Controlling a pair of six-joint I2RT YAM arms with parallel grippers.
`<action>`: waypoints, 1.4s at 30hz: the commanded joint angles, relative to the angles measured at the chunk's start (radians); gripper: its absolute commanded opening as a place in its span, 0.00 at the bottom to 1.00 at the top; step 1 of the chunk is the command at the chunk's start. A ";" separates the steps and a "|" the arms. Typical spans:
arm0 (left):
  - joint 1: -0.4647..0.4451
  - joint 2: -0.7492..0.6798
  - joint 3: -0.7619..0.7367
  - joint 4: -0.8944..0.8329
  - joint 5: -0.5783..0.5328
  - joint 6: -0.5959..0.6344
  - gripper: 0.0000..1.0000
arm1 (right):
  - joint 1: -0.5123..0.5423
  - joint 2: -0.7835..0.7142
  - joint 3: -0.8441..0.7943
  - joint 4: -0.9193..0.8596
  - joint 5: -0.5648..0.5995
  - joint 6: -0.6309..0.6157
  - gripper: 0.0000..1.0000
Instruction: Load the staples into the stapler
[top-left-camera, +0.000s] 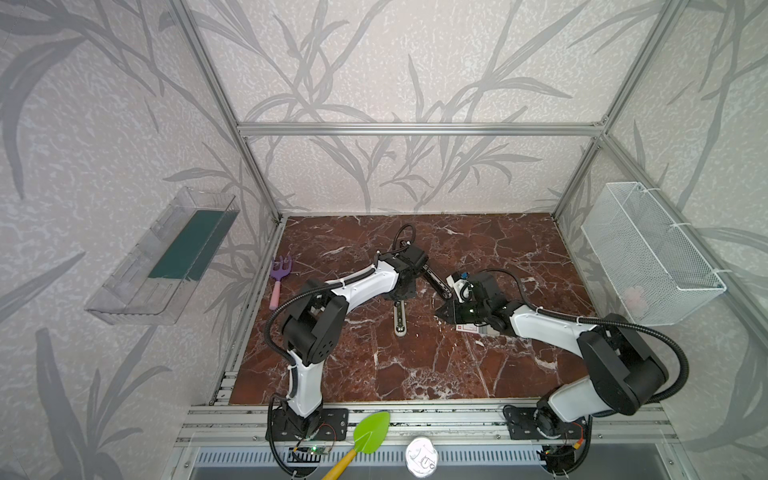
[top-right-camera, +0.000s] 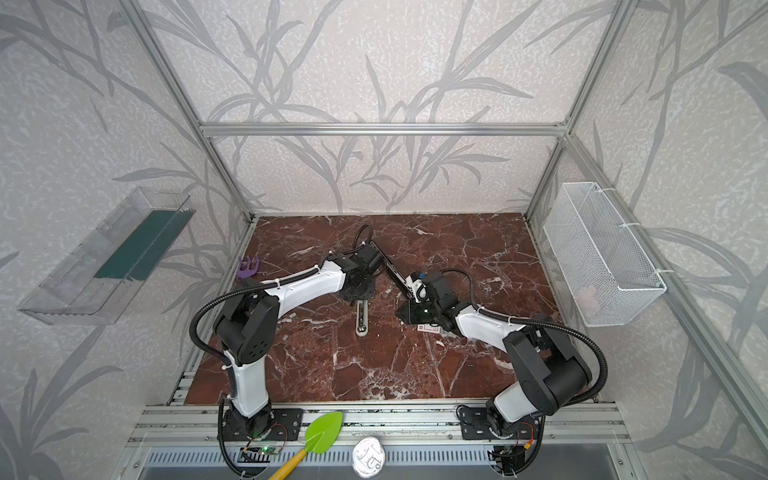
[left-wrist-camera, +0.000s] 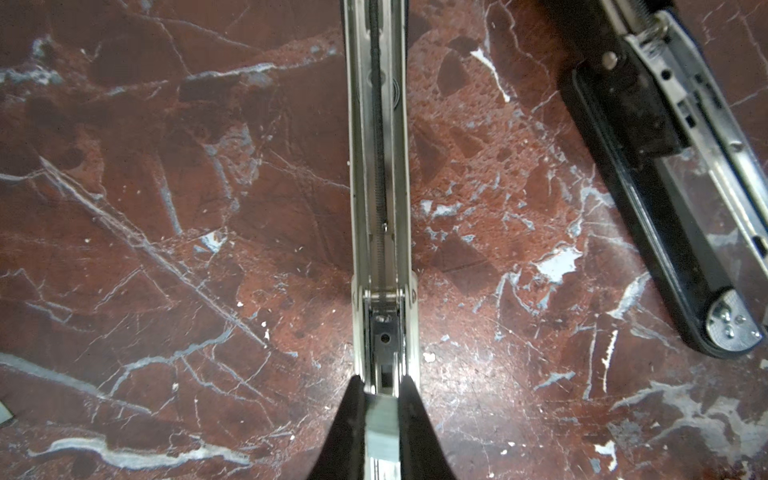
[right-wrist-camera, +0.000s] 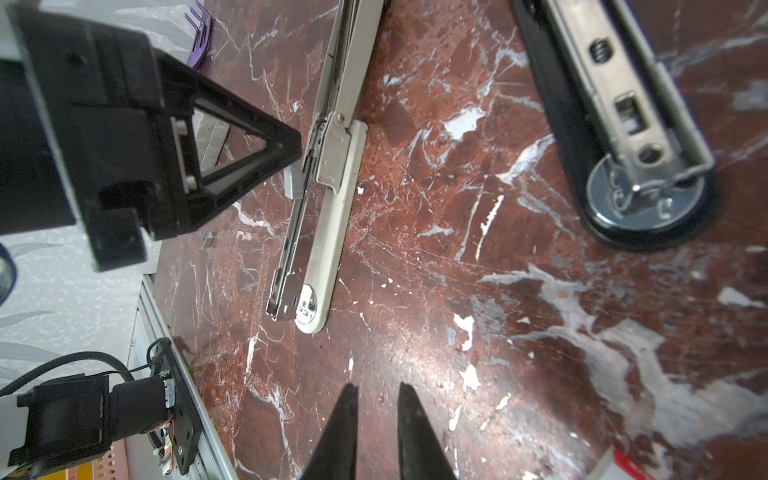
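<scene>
Leaf-patterned walls (top-left-camera: 415, 62), red marble tabletop (top-left-camera: 415, 365), aluminium frame (top-left-camera: 415, 129)

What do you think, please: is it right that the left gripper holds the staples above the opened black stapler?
Not quite. The left gripper holds the staples above the opened beige stapler, not the black one; the black stapler lies apart, to one side. The left wrist view shows this.

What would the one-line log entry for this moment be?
left gripper: shut on staple strip at beige stapler | right gripper: open, empty | black stapler: aside, untouched
</scene>
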 joint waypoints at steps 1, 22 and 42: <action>-0.007 0.020 0.032 -0.025 -0.042 -0.022 0.15 | -0.005 -0.030 -0.010 -0.015 -0.002 -0.013 0.21; -0.029 0.052 0.054 -0.051 -0.106 -0.025 0.12 | -0.024 -0.039 -0.021 -0.002 -0.019 -0.008 0.21; -0.059 0.055 0.026 -0.045 -0.186 -0.044 0.09 | -0.033 -0.036 -0.026 0.011 -0.026 -0.002 0.21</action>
